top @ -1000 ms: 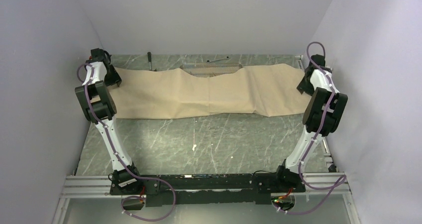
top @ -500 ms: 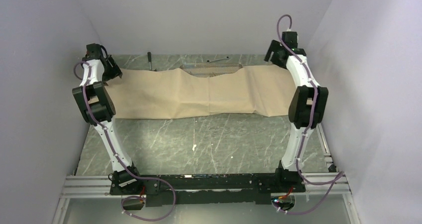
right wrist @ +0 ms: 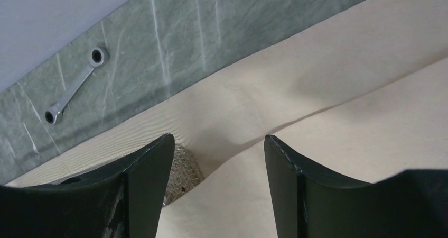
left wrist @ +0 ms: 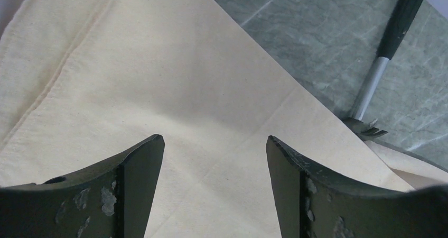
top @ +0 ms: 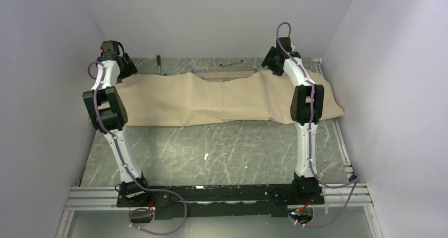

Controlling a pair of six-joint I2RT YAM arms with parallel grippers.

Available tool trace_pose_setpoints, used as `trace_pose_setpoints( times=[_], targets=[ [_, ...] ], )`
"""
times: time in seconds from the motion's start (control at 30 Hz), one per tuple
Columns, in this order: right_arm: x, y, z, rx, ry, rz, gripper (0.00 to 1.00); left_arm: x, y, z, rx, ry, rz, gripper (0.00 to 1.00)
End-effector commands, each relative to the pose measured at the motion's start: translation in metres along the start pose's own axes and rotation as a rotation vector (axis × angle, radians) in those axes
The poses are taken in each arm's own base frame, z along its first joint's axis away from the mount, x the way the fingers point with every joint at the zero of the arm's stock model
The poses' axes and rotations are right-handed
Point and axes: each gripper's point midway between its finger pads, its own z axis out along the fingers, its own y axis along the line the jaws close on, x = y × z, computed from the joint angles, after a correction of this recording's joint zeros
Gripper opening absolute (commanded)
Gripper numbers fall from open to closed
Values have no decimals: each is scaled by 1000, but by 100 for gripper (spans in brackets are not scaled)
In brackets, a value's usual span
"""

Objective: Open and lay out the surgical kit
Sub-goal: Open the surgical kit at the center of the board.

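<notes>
Spread and empty at left claw (left wrist: 212,140) and right claw (right wrist: 217,137) above wrap (top: 211,98); could catch tray (right wrist: 185,170) mesh along with fold, dragging it, probably loaded, askew.

Nothing legible shows in any view: no word, label, brand mark or number. The wrap sheet (top: 211,98) is plain tan, and the wrench (right wrist: 74,85) and the hammer (left wrist: 370,87) carry no marking that can be made out (any stamp on the metal would be too small to tell).
</notes>
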Motion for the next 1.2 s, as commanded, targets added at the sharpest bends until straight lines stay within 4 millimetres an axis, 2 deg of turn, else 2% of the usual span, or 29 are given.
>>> trace_pose_setpoints(
  times=[0.0,0.23,0.47,0.57,0.8,0.87,1.0,1.17],
  targets=[
    [-1,18,-1,-10,-3,-1,66,-18,-6,-14,0,-60,-1,76],
    [26,4,0,92,67,-29,58,-17,-9,-12,-8,-62,18,76],
    [39,-1,-17,116,137,-37,50,-15,-7,-10,-15,-63,27,77],
    [42,-4,-25,134,156,-32,39,-14,-8,-9,-11,-63,28,77],
    [19,0,-56,145,90,-38,7,-18,-17,-13,29,-64,10,77],
    [16,3,-67,142,84,-47,1,-20,-22,-16,53,-62,-4,78],
    [22,6,-91,135,93,-77,0,-22,-37,-25,123,-47,-45,79],
    [41,3,-122,151,121,-119,0,-15,-57,-30,205,-6,-132,79]
  ],
)
